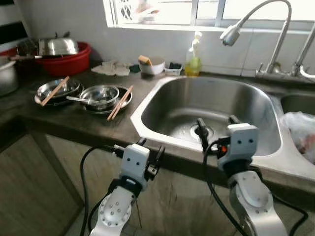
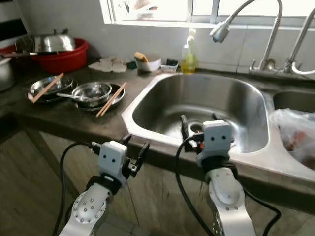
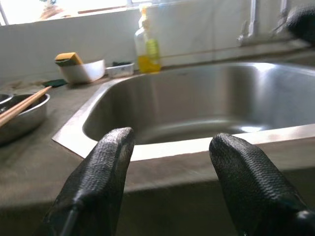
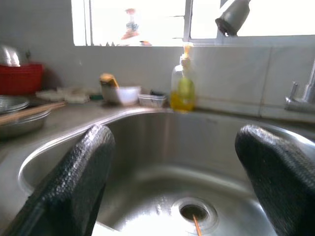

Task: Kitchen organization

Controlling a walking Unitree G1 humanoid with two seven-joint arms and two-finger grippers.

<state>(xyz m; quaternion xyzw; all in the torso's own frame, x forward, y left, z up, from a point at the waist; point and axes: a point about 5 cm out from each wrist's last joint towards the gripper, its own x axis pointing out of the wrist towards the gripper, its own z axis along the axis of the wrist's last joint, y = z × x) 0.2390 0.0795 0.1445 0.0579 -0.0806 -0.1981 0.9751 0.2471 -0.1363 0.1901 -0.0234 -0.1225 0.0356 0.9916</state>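
Nothing is looking organized yet — steel bowls (image 1: 100,96) with chopsticks (image 1: 120,102) are sitting left of the sink (image 1: 147,105); left gripper (image 1: 138,148) and right gripper (image 1: 216,126) are hovering open, empty.

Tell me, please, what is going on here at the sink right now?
The robot stands facing the steel sink, holding nothing. Its right pincer is open over the basin's front edge, and its left pincer is open, lower, in front of the counter. On the counter to the left, steel bowls with chopsticks wait untouched. A soap bottle stands behind the sink.
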